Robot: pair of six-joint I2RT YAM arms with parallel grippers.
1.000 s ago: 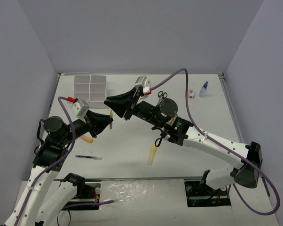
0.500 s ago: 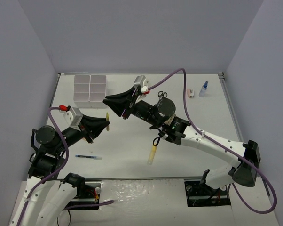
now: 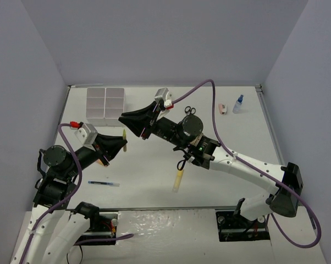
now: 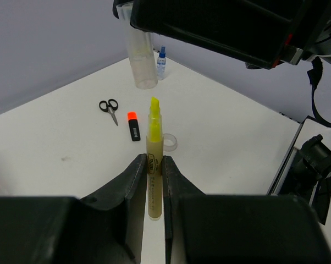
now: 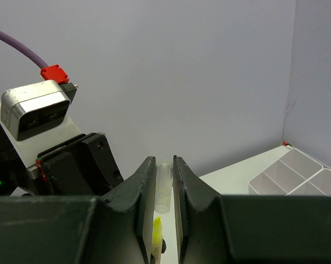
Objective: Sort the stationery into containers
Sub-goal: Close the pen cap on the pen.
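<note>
My left gripper (image 4: 153, 160) is shut on an uncapped yellow highlighter (image 4: 153, 137), tip pointing away from it. My right gripper (image 5: 164, 160) is shut on a clear cap (image 5: 164, 186). The two grippers face each other above the table's left middle, with the highlighter's tip (image 5: 156, 234) just below the cap's mouth. From above, the left gripper (image 3: 121, 146) sits under the right gripper (image 3: 123, 119). The white six-compartment tray (image 3: 105, 102) stands at the back left. Scissors (image 4: 109, 107), an orange-black marker (image 4: 133, 125) and a tape ring (image 4: 170, 142) lie on the table beyond the highlighter.
A yellow stick (image 3: 178, 180) lies near the front middle and a thin pen (image 3: 104, 183) at the front left. A pink piece (image 3: 222, 109) and a blue-capped bottle (image 3: 239, 103) sit at the back right. The right arm (image 3: 231, 159) stretches across the table's middle.
</note>
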